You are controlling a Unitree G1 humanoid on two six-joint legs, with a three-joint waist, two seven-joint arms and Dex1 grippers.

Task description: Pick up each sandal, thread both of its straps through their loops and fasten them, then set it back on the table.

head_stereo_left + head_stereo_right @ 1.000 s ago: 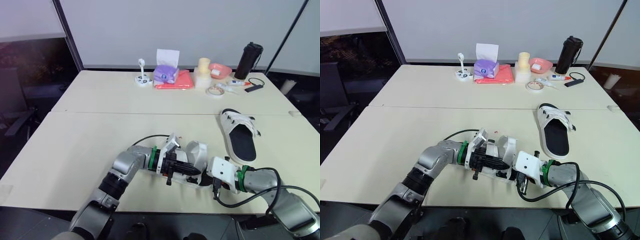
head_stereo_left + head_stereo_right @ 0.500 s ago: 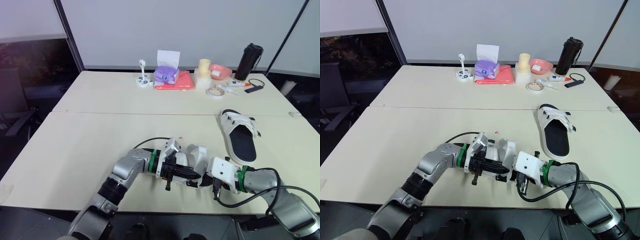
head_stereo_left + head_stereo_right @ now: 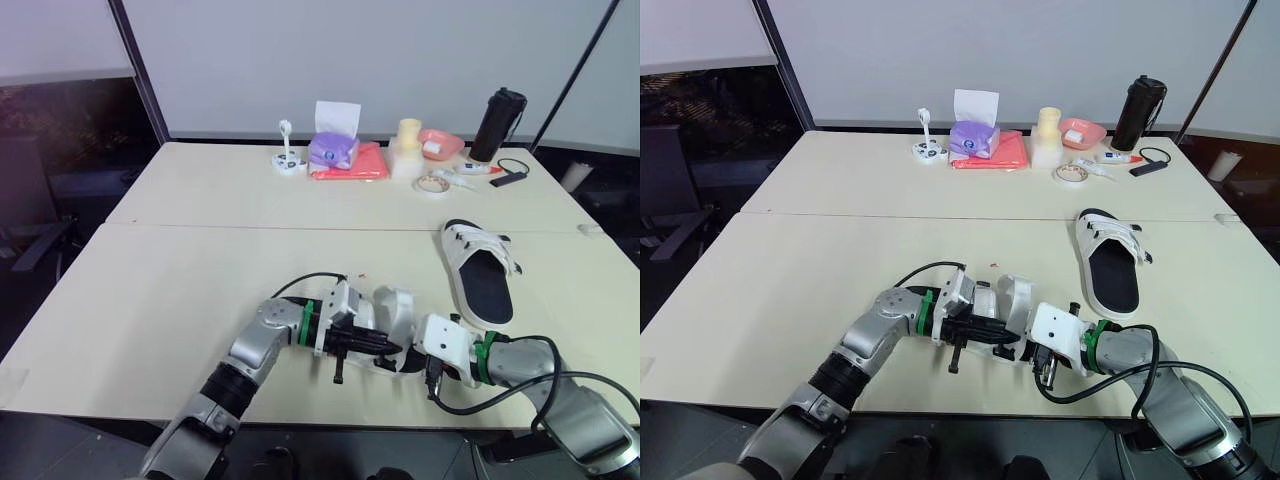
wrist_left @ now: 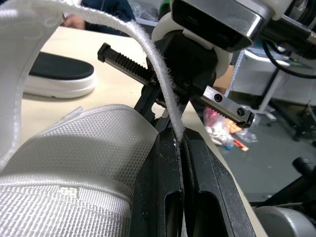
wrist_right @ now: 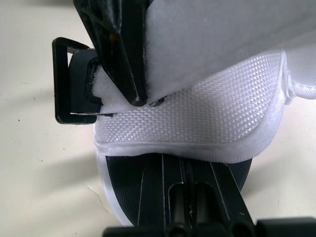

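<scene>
A white sandal (image 3: 392,311) with a black sole is held just above the table's near edge, between both grippers. My left gripper (image 3: 383,347) is shut on one of its white straps (image 4: 163,97), which runs down between the fingers (image 4: 163,163). Close by lies the black loop (image 5: 68,82) on the sandal's woven band (image 5: 197,126). My right gripper (image 3: 408,359) grips the sandal from the other side, its fingers (image 5: 190,193) shut at the woven band's edge. The second sandal (image 3: 479,270) lies flat on the table at the right, apart from both grippers.
Along the far edge stand a purple tissue box (image 3: 333,148) on a pink cloth (image 3: 362,161), a cream stack of cups (image 3: 405,145), a pink bowl (image 3: 441,141), a tape roll (image 3: 431,183) and a black bottle (image 3: 497,121). The table's front edge (image 3: 300,407) is just below the grippers.
My left gripper has turned a little, still holding the strap. The right arm and the second sandal have not moved.
</scene>
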